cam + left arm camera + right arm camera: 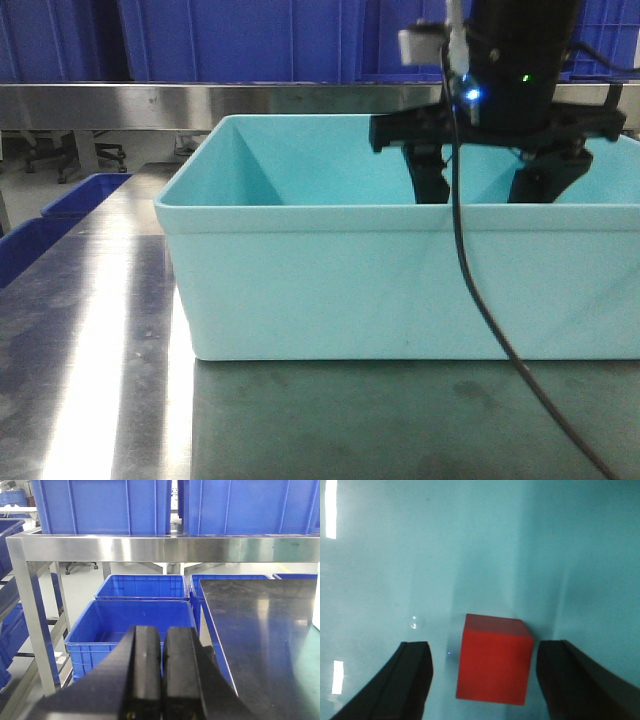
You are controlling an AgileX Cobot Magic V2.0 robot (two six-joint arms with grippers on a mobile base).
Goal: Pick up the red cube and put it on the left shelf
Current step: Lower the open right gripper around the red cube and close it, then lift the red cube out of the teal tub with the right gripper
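In the right wrist view a red cube (494,660) rests on the turquoise floor of a bin. My right gripper (484,652) is open, one dark finger on each side of the cube with gaps between. From the front, that gripper (490,185) reaches down into the turquoise bin (400,290), whose front wall hides the cube. My left gripper (164,677) is shut on nothing, its pads pressed together, held off the table's left edge. The left shelf (165,549) of brushed steel crosses the left wrist view ahead of it.
Blue crates (105,505) stand on the shelf, and more blue crates (132,630) sit on the floor below. A steel table (265,630) lies right of the left gripper. A black cable (480,290) hangs in front of the bin.
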